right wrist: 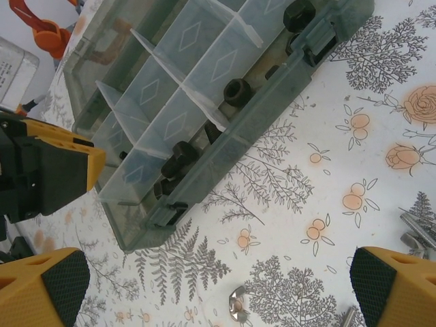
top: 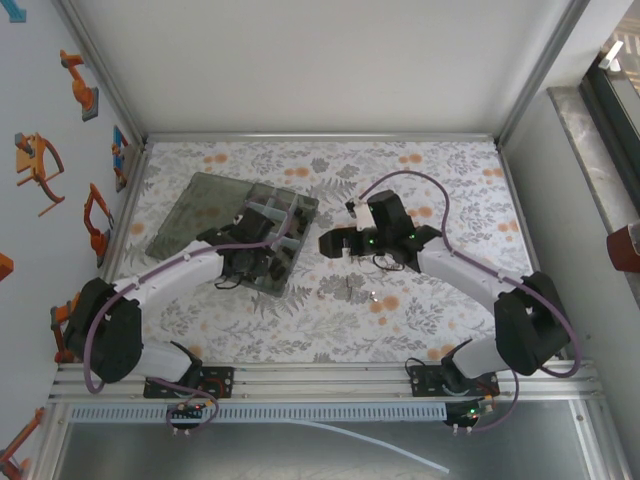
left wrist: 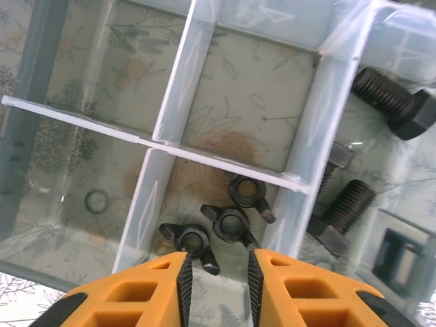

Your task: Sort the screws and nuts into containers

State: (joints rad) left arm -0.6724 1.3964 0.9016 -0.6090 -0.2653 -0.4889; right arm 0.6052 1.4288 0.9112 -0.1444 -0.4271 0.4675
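Observation:
The smoky-grey organizer box (top: 270, 240) lies open at centre left, its lid (top: 195, 212) flat to the left of it. My left gripper (left wrist: 218, 279) hovers open over one compartment (left wrist: 225, 157) holding three black wing nuts (left wrist: 231, 223), with nothing between its fingers (left wrist: 184, 276). Black hex-head screws (left wrist: 394, 103) lie in the compartment to the right, and a thin ring (left wrist: 97, 201) lies to the left. My right gripper (right wrist: 218, 293) stands wide open above the table beside the box (right wrist: 225, 143). A silvery wing nut (right wrist: 237, 303) lies just below it, with silvery screws (right wrist: 417, 231) at the right edge.
The floral tablecloth (top: 330, 320) covers the work surface. Small loose parts (top: 373, 296) lie right of the box, under the right arm. The left gripper's orange body (right wrist: 54, 170) shows beside the box in the right wrist view. Orange clamps (top: 95, 215) hang on the left wall.

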